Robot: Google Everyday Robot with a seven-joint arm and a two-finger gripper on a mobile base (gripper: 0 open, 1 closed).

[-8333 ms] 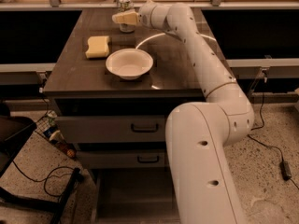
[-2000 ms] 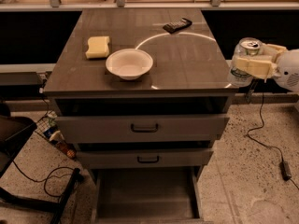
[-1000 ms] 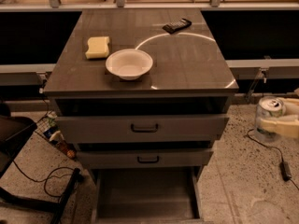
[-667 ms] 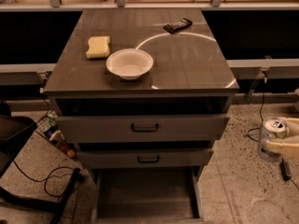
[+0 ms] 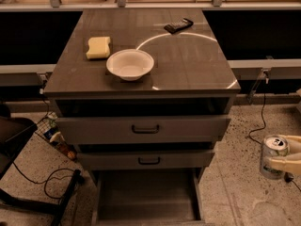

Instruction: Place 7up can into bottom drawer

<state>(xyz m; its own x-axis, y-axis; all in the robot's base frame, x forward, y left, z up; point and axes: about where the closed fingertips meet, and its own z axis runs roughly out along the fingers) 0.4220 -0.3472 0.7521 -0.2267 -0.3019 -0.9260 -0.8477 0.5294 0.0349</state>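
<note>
Top of the cabinet is the surface (image 5: 197, 60). The sponge (image 5: 99, 47) sits toward the back left. The bowl (image 5: 130, 64) is just in front of it and to the right, close but not touching. A small flat device (image 5: 178, 25) lies at the back, right of centre, well apart from both.

Under the surface there are three drawers stacked: top drawer (image 5: 143, 128), middle drawer (image 5: 148, 160), and the bottom drawer (image 5: 148, 199) pulled out toward the camera, down at floor level.

The end effector (image 5: 281, 153) is off to the right of the cabinet at the frame edge, about level with the middle drawer, with the 7up can (image 5: 270, 155) upright and pinched between its two fingers.
</note>
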